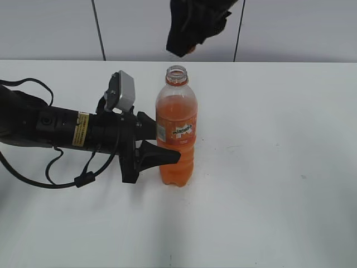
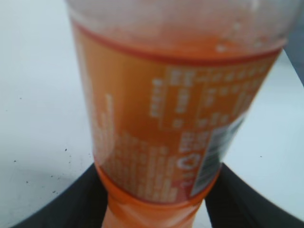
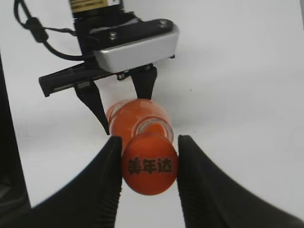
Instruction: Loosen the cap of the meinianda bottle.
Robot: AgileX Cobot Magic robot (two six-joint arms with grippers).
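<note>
The meinianda bottle stands upright on the white table, its neck open and capless. My left gripper is shut on the bottle's lower body; the left wrist view shows the orange label with barcode patch filling the frame between the black fingers. My right gripper hangs above the bottle at the top of the exterior view, shut on the orange cap, which has dark print on top. The open bottle mouth lies below the cap in the right wrist view.
The white table extends right and in front of the bottle. The left arm with its cables lies across the table's left side. A wall with dark seams stands behind.
</note>
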